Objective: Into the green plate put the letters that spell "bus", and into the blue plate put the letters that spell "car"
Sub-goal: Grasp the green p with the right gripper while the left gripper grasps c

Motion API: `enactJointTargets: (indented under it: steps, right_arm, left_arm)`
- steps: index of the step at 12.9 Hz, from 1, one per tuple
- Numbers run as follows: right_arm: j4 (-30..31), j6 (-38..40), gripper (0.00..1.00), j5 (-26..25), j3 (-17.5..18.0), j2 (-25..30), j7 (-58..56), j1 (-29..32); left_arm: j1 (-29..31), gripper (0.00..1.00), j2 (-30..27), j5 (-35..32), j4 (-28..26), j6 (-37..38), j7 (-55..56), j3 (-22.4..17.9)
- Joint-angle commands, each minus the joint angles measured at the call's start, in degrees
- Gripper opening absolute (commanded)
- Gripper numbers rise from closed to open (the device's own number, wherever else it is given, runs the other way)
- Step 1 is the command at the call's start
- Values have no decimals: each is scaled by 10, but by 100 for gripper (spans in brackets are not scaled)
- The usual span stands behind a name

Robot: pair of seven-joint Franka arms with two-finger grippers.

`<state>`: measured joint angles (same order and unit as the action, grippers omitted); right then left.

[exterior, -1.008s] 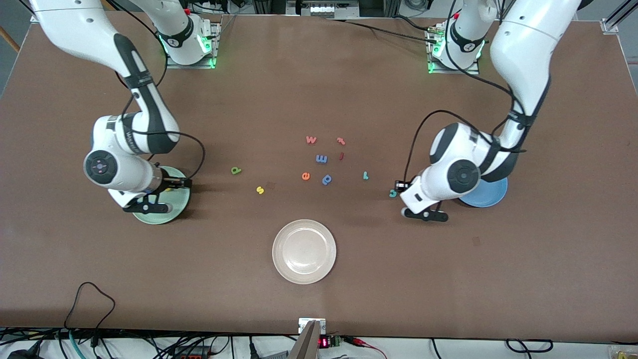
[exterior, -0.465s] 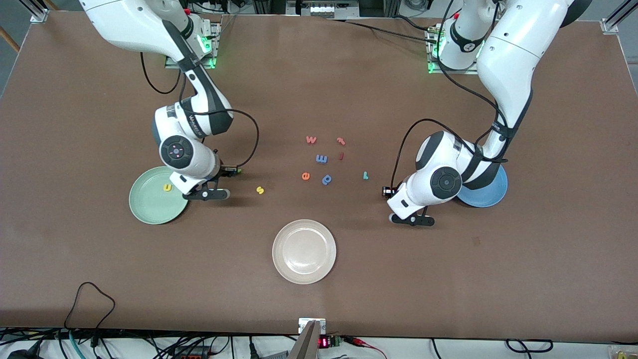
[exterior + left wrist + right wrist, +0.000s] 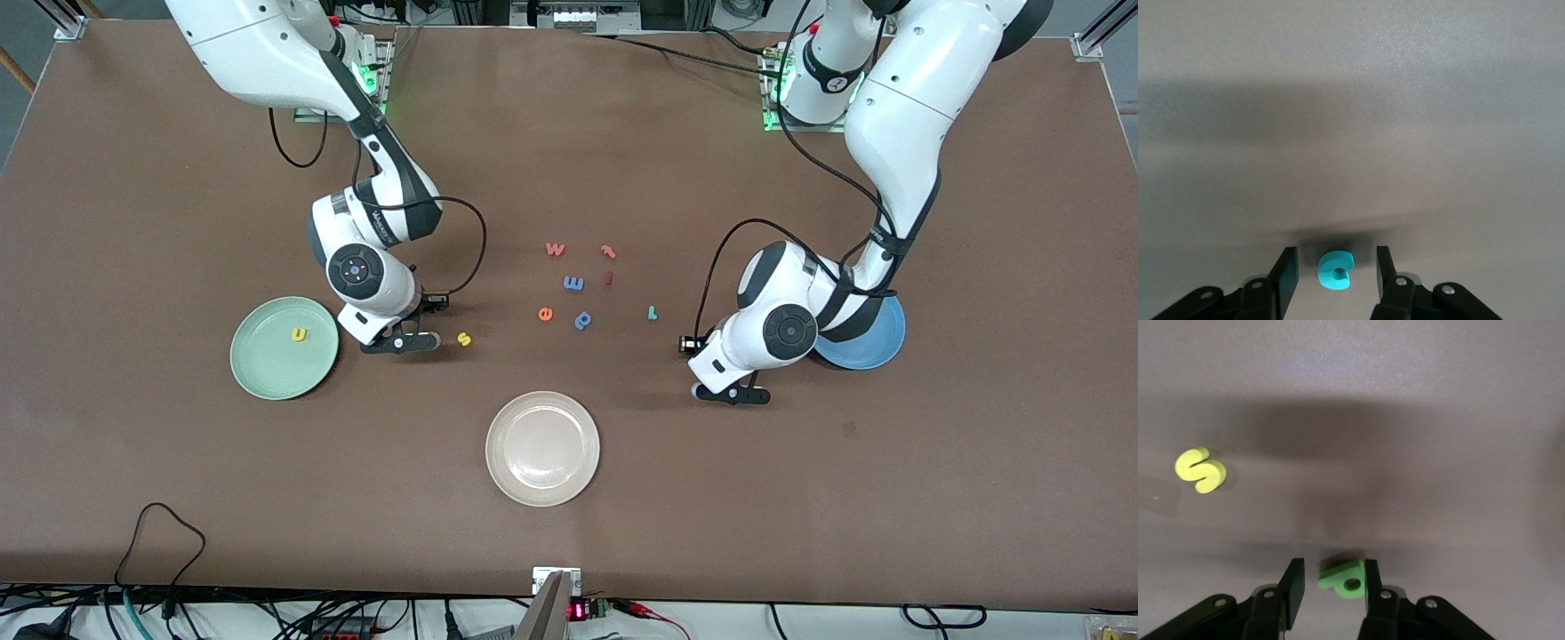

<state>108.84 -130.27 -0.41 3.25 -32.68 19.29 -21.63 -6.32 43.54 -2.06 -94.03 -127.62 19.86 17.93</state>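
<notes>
Letters for "bus": yellow foam "u" [image 3: 300,334] lies in the round pale green plate [image 3: 258,373] toward the right arm's end; yellow foam "s" [image 3: 463,339] lies on the brown table [image 3: 178,498] just beside the right gripper [image 3: 1331,570].
Front edge: round cream-white plate [image 3: 542,449] lies nearest it, with bare table all round.
Right gripper's jaws: narrow about the green foam "b" [image 3: 1346,579]; one finger touches it, a slit shows at the other.
Left gripper [image 3: 1336,257]: low, fingers apart, clear of the teal foam "c" [image 3: 1335,270] on both sides.
Blue plate [image 3: 876,351]: round, bright, half hidden under the left arm.
Mid-table: orange "e" [image 3: 545,313] among loose letters.
</notes>
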Motion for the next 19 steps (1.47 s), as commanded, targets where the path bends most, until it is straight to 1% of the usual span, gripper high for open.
enactJointTargets:
  steps: [1,8,10,12,15,19]
  right_arm:
    - [5,-9,44,-5,2,2,-18,-1]
    - [12,-3,46,-5,2,4,-24,0]
    - [12,-2,46,-5,2,8,-53,5]
    - [13,-1,46,-5,2,8,-56,7]
    - [13,3,46,-5,1,9,-58,8]
    - [14,3,46,-5,2,10,-51,6]
  left_arm:
    - [-9,54,4,-4,6,2,14,-5]
    - [-13,45,13,-7,4,4,17,-7]
    - [-13,43,13,-8,4,4,18,-7]
    - [-19,43,15,-10,4,4,19,-11]
    - [-26,43,17,-40,4,4,43,-14]
    - [-34,42,17,-42,4,4,53,-16]
